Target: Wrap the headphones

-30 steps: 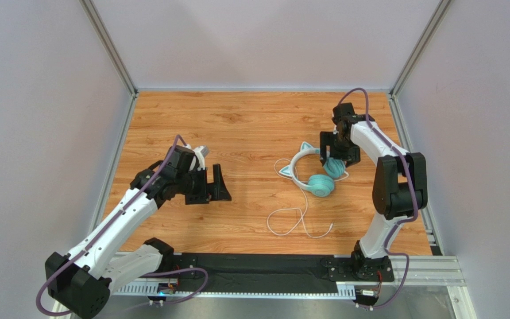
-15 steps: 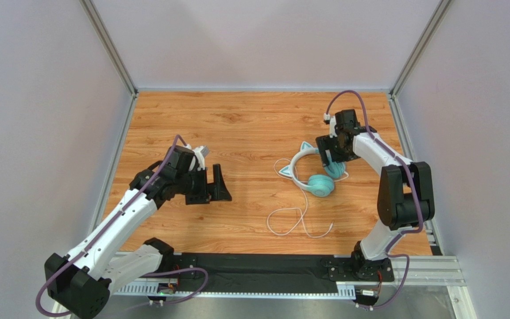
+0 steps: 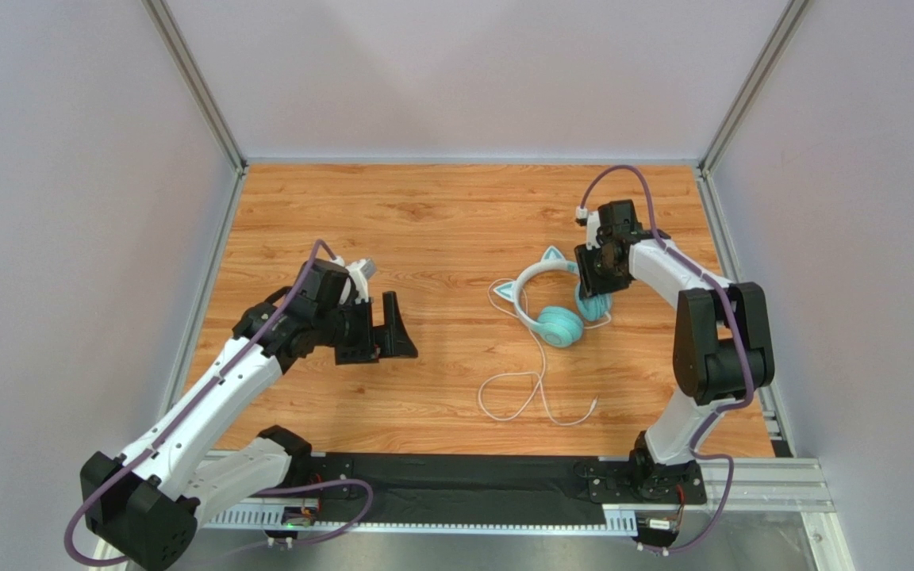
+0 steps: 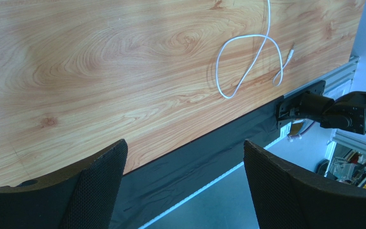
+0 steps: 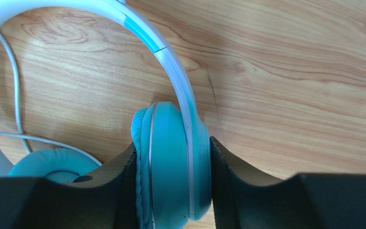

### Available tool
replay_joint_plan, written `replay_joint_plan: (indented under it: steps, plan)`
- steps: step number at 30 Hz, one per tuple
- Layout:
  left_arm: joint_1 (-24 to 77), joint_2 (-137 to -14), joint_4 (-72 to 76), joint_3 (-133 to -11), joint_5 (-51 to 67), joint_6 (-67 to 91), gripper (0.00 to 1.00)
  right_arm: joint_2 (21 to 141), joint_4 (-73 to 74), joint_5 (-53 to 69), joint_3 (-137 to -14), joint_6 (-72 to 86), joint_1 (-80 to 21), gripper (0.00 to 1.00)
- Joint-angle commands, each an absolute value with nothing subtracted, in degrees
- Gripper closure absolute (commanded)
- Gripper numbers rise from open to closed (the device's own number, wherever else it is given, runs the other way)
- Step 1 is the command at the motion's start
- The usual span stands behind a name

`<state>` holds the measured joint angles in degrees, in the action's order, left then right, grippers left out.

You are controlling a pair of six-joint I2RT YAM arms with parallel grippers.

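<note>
Clearly the right gripper (image 3: pixel 599 269) pinches one ear cup (image 5: pixel 170 157) of the headphones (image 3: pixel 549 306), lying right of centre on the table (image 3: pixel 426 226). Their cable (image 3: pixel 536 402) trails nearward, between the arms; the left gripper (image 3: pixel 386 333), spread wide, hangs well apart.

Open wood is left on the worktop (image 3: pixel 426 214) between the left gripper (image 3: pixel 388 339) and the headphones (image 3: pixel 545 303). Near the front, the way is crossed by the loose white cable (image 4: pixel 217 69). Both sides are shut in by walls (image 3: pixel 69 179).
</note>
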<state>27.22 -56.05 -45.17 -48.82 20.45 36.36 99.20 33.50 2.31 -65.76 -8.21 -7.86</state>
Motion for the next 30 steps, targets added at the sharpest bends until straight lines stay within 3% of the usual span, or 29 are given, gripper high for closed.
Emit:
replay_joint_plan:
  steps: [1,2,10,16,21,30]
  plan:
    - [27.51,-57.13,-44.99,-53.33,19.52,36.04,0.04,94.58,31.99,4.31,-66.44,-6.42,-8.96,0.94]
    - [27.68,-57.56,-45.52,-54.39,18.9,34.9,0.04,93.09,32.95,3.87,-66.71,-6.24,-9.23,0.99]
    - [33.03,-71.01,-57.48,-73.53,3.01,30.68,0.0,86.49,40.77,-1.83,-73.64,-1.41,-14.13,1.0]
    - [35.42,-77.07,-56.16,-83.48,5.0,25.86,0.0,81.22,42.98,-6.16,-77.69,-3.16,-25.11,1.0]
    - [37.7,-79.8,-57.74,-89.47,3.6,22.33,0.0,78.05,42.27,3.32,-80.33,2.17,-27.42,1.0]
    - [39.9,-81.38,-58.62,-93.07,1.5,22.33,0.07,77.26,43.85,2.02,-80.68,9.05,-32.78,1.0]
